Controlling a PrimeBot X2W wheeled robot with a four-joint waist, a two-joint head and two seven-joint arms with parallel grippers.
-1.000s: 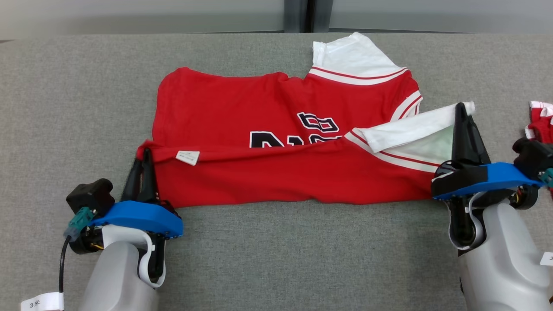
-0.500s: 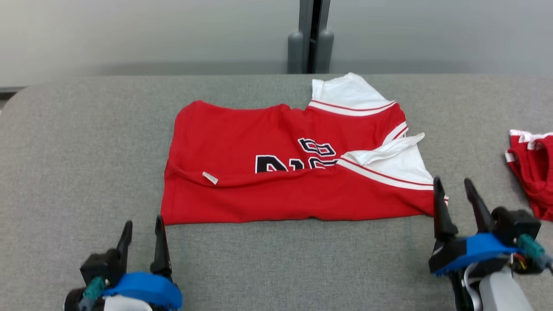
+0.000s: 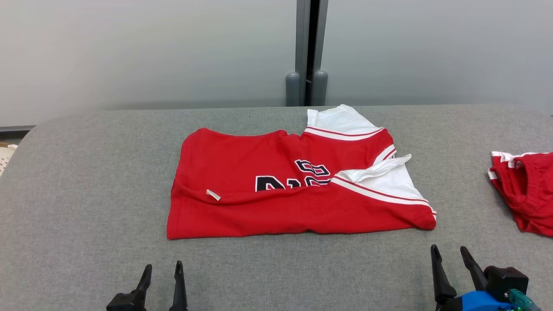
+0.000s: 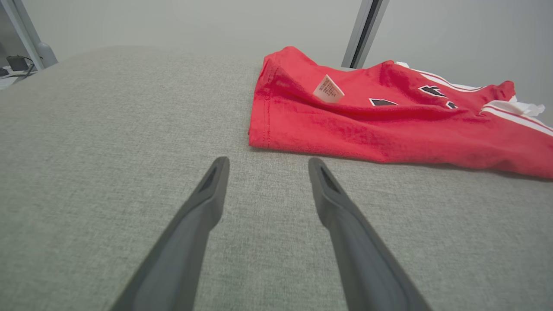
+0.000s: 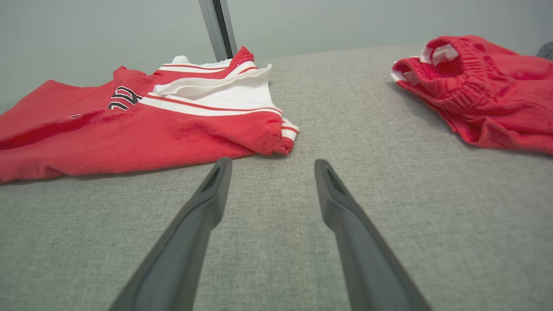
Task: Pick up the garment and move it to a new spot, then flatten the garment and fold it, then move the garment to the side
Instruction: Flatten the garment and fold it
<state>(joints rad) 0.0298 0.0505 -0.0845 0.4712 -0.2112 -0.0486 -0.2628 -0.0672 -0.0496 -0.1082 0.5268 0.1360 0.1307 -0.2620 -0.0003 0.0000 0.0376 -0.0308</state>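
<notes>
Released since a second ago, left end effector (image 3: 163,264) and right end effector (image 3: 448,247) sit jaws apart at lower frame, off the folded garment (image 3: 281,194) on the counter (image 3: 86,181); lettering seemingly part-hidden.

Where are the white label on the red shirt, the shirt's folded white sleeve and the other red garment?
white label (image 4: 328,89): left wrist view, middle of the tag.
folded white sleeve (image 3: 393,183): head view, flat white cloth beside the stripes.
other red garment (image 5: 497,99): right wrist view, middle of its red cloth.
</notes>
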